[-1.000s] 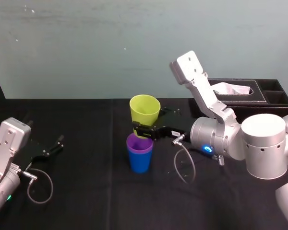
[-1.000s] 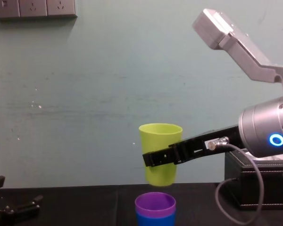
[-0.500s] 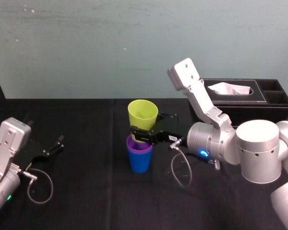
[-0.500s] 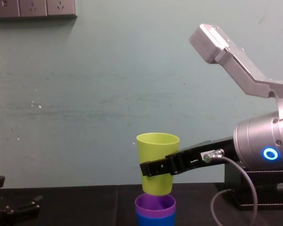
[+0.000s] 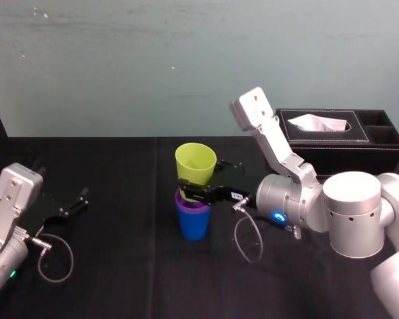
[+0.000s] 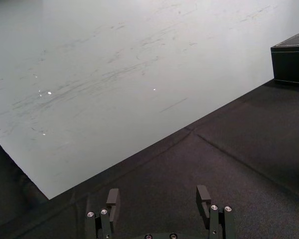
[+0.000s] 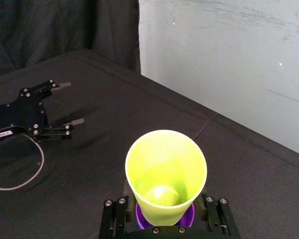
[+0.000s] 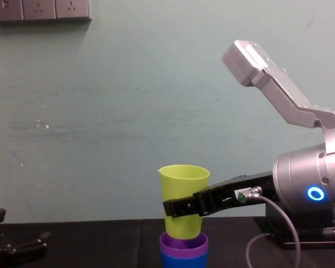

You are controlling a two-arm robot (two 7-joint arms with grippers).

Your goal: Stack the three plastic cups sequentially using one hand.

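Observation:
The blue cup (image 5: 193,224) stands on the black table (image 5: 120,266) with the purple cup (image 5: 180,198) nested inside it. My right gripper (image 5: 189,188) is shut on the yellow-green cup (image 5: 195,165), holding it upright with its base just inside the purple cup's mouth. From the chest, the yellow-green cup (image 8: 183,187) dips into the purple cup (image 8: 183,244) above the blue cup (image 8: 183,262), and the right gripper (image 8: 173,207) clamps its lower half. The right wrist view looks down into the yellow-green cup (image 7: 166,169), one finger on each side. My left gripper (image 5: 73,203) is open at the far left.
A black tissue box (image 5: 319,129) with a side compartment stands at the back right, behind the right arm. A grey cable (image 5: 243,236) loops off the right wrist onto the table. The left gripper (image 6: 158,199) faces the pale wall, its fingers apart above the cloth.
The right gripper has come down and slightly left with the yellow-green cup, from above the purple cup to its base inside the purple cup's mouth. The left arm has not moved.

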